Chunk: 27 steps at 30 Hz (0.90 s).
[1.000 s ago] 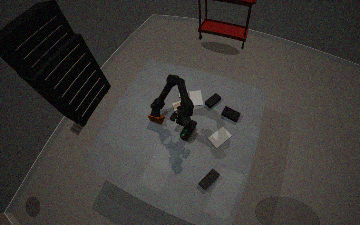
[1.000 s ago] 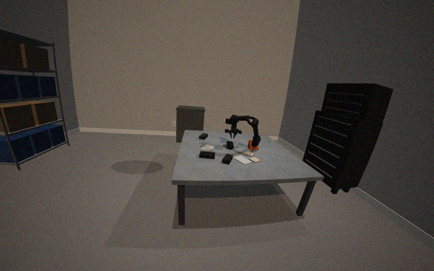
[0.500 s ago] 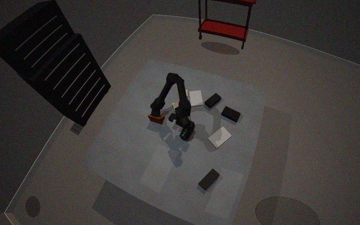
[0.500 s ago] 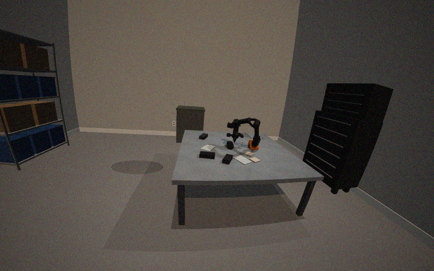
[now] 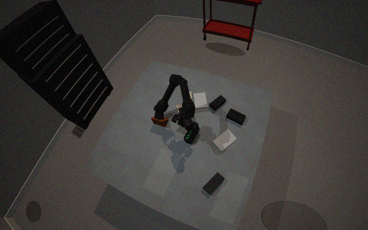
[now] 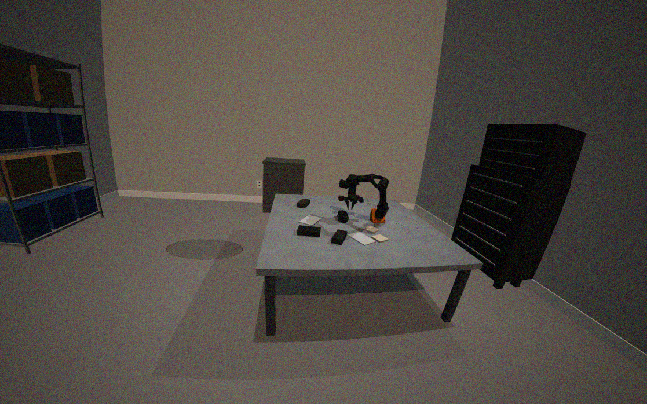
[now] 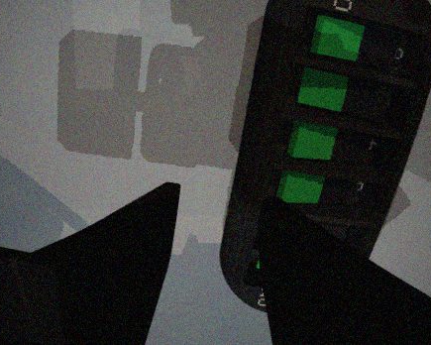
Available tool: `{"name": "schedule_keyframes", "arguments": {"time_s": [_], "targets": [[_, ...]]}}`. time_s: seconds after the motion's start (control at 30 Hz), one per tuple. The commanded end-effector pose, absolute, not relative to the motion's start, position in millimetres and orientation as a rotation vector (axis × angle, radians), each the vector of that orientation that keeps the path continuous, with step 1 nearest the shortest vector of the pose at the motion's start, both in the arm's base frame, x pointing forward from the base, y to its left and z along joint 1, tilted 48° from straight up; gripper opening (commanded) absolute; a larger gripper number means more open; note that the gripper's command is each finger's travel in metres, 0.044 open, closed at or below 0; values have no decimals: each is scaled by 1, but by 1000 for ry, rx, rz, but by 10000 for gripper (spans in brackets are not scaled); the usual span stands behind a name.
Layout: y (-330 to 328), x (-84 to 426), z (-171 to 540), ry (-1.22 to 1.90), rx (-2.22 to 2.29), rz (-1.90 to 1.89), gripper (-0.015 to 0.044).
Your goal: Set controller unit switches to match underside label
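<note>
Hovering with the gripper's point(image 5: 191, 127) point(image 6: 350, 207) point(image 7: 222, 198) fingers parted narrowly, just above the controller unit point(image 5: 190, 134) point(image 6: 343, 217) point(image 7: 253, 164). Covers part of the unit's switch row in the wrist view. Has a pale panel point(image 5: 224, 140) point(image 6: 310, 219) nearby, a red cart point(image 5: 227, 34) well apart.

Three black blocks point(image 5: 217, 102) point(image 5: 236, 116) point(image 5: 213, 183) point(image 6: 303, 203) point(image 6: 309, 231) point(image 6: 339, 237); two white panels point(image 5: 200, 100) point(image 5: 224, 140) point(image 6: 310, 220) point(image 6: 362, 238); two tan pieces point(image 5: 190, 95) point(image 5: 178, 108) point(image 6: 371, 229) point(image 6: 379, 238); one controller unit point(image 5: 192, 136) point(image 6: 343, 216) point(image 7: 253, 164).

on the grey-blue rectangular bench point(image 5: 128, 148) point(image 6: 366, 258), seen from above, the dark grey controller unit with green-ended rocker switches point(image 5: 191, 133) point(image 6: 342, 216) point(image 7: 248, 198) lies between the orange angular arm base point(image 5: 162, 123) point(image 6: 373, 219) on its left and a pale flat rectangular panel point(image 5: 224, 140) point(image 6: 310, 219) on its right.
</note>
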<state>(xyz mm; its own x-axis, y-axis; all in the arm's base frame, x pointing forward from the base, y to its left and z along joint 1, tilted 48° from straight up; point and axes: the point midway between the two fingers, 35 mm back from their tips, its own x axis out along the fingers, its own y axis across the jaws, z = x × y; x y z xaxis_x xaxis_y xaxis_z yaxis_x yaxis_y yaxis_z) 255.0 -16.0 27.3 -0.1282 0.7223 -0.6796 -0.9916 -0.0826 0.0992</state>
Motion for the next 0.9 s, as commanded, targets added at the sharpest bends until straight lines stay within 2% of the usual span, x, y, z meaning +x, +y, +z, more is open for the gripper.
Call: {"name": "schedule_keyframes", "arguments": {"time_s": [0.0,0.13,0.53,0.87], "targets": [[-35,259,44,648,-561,1600,210],[-36,259,45,648,-561,1600,315],[-36,259,45,648,-561,1600,0],[-36,259,45,648,-561,1600,0]]}}
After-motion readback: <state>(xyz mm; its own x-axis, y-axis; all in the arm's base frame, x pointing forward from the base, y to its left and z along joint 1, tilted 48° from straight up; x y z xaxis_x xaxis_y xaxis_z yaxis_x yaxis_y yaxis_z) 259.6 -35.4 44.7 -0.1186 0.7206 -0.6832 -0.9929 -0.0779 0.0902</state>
